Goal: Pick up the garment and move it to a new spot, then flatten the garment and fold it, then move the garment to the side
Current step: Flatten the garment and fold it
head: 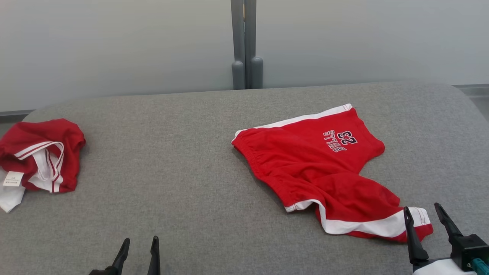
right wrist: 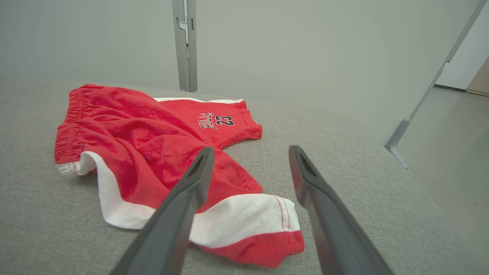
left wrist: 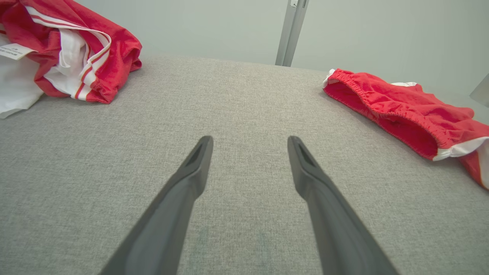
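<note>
Currently: red basketball shorts (head: 317, 168) lie right of centre in the head view on the grey upholstered surface (head: 172, 160).
- The waistband faces the middle of the frame.
- The leg with the "BULLS 23" print (head: 340, 140) lies fairly flat toward the upper right.
- The other leg is rumpled and twisted toward the lower right, with its white-banded hem (head: 378, 225) nearest the robot.
- By my reading, flattening and folding are not yet done.

Right gripper (head: 421, 207), lower right corner: fingers spread wide with nothing between them, tips just beside the near hem. In the right wrist view one finger overlaps the hem, but I cannot tell whether it touches. It seems to be lining up on that loose corner, the easiest edge to pinch so the twisted leg can be drawn straight.

Left gripper (head: 140, 240), bottom edge, left of centre: fingers apart and empty over bare cloth, well apart from the shorts. It is probably kept back until the waistband end needs holding.

Second red garment (head: 42, 156), with white trim, sits crumpled at the far left edge with a white label (head: 13, 178) showing. It lies well apart from the shorts, so it stays out of the working area.
</note>
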Robot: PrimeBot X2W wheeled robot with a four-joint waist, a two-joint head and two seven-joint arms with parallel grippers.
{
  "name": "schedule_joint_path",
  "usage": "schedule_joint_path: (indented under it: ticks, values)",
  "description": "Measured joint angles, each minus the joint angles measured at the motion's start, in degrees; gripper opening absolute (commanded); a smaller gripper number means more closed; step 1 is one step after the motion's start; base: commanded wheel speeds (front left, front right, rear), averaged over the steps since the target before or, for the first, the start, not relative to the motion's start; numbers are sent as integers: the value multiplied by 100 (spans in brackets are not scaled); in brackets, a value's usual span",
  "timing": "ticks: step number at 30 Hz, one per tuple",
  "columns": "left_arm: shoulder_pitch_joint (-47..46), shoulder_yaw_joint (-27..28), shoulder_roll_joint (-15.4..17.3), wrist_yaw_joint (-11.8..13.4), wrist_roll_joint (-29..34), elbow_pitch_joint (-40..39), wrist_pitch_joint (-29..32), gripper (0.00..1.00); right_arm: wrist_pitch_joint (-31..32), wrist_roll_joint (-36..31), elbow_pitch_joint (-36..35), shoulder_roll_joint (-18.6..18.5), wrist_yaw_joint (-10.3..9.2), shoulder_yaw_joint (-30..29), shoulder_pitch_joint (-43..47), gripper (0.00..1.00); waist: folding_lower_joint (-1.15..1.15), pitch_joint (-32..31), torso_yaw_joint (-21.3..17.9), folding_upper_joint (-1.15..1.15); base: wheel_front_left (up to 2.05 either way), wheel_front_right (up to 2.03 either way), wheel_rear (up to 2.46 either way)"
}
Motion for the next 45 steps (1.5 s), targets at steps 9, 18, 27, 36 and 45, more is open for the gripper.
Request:
schedule_joint_path:
  ticks: [9,18,27,36,45]
  values:
    - [-166,-588,-23,-21,-216,-29,1,100,0,402,-32,-225,0,155,-270,100,0,102,-120,0,0,0,0]
    - [-821,-2111,-44,-5,-1147,-489,1266,100,884,1399,445,-1737,0,1124,-912,100,0,490,-289,0,0,0,0]
    - [-1569,-2950,-46,345,-1791,-320,2217,100,1917,2714,508,-2530,0,2287,-1513,100,0,1162,-484,0,0,0,0]
    - [-1848,-3150,-46,563,-2029,-160,2296,100,1942,3251,531,-2797,0,2670,-1688,100,1,1423,-652,0,0,0,0]
    - [-2163,-3317,-46,660,-2270,35,2209,100,1941,3571,520,-2881,0,2993,-1854,100,0,1545,-693,0,0,0,0]
